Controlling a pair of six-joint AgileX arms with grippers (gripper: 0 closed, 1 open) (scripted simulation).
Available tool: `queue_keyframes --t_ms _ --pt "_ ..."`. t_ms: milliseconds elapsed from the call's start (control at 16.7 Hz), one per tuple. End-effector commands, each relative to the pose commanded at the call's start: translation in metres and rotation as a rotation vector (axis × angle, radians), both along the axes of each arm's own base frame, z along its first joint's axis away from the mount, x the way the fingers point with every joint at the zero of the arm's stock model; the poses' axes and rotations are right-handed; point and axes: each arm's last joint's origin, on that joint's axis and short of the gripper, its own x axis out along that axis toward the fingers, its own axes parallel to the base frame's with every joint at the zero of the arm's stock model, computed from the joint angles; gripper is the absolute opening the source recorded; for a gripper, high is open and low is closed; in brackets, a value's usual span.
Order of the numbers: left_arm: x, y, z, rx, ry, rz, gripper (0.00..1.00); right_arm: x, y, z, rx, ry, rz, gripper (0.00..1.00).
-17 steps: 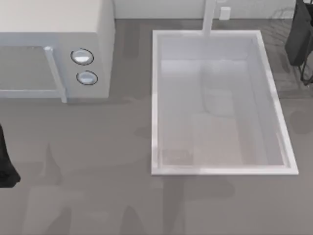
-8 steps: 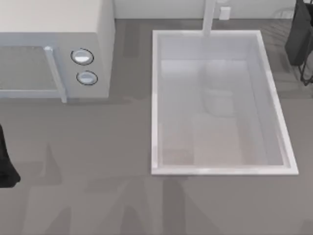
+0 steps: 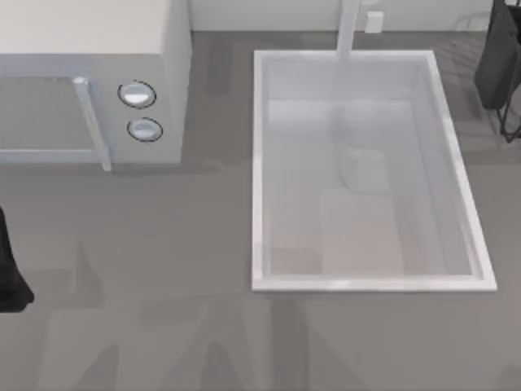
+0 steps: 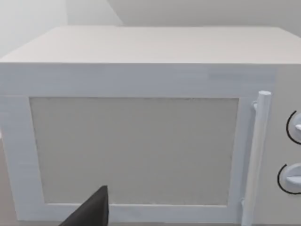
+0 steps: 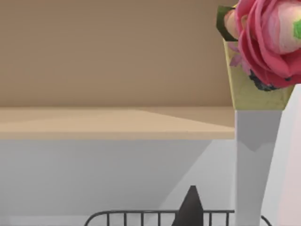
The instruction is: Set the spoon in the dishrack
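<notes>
A kitchen: microwave, sunken sink, wire dishrack, wall shelf.

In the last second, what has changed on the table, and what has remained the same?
Nothing has visibly moved: no object was taken hold of or let go. The microwave, the sink and the dishrack at the table's far right stay where they were. The left arm remains parked at the left edge.

Matte black left arm, dark pointed end effector tip.
</notes>
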Motion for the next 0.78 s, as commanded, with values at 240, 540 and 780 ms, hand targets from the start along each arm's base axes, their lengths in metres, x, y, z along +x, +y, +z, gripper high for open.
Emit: queue_keyframes --t_ms 240,540,780 --pt "0.0 0.0 0.0 0.0 0.0 0.0 1.0 0.044 -0.019 -0.023 0.006 0.012 -0.005 0.0" --pt "0.0 0.0 0.0 0.0 0.0 0.0 1.0 0.129 -0.034 -0.092 -0.004 0.0 -0.007 0.0" --pt "0.0 0.0 0.0 0.0 0.0 0.0 1.0 0.177 -0.018 -0.157 -0.011 -0.017 -0.003 0.0"
